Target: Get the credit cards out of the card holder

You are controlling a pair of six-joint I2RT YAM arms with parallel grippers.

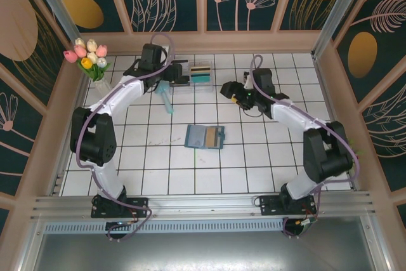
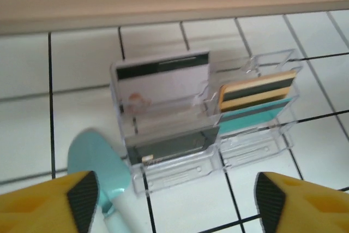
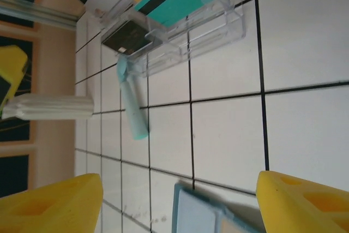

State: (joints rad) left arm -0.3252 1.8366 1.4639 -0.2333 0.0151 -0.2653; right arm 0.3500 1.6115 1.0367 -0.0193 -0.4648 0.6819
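Right tool (image 3: 180,186) (fingers wide apart) near the open card holder (image 3: 195,212)

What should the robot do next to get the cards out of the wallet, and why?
Probably swing the right gripper back and down over the wallet. It lies open in the middle of the table with cards showing in its slots, nothing touches it, and that gripper hangs open nearby with nothing in it.

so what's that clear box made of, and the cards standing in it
The clear box looks like rigid, glossy transparent plastic: its contents show through the walls and its edges catch the light. The cards look like thin, stiff, smooth plastic, standing flat and unbent; the exact finish is hard to tell.
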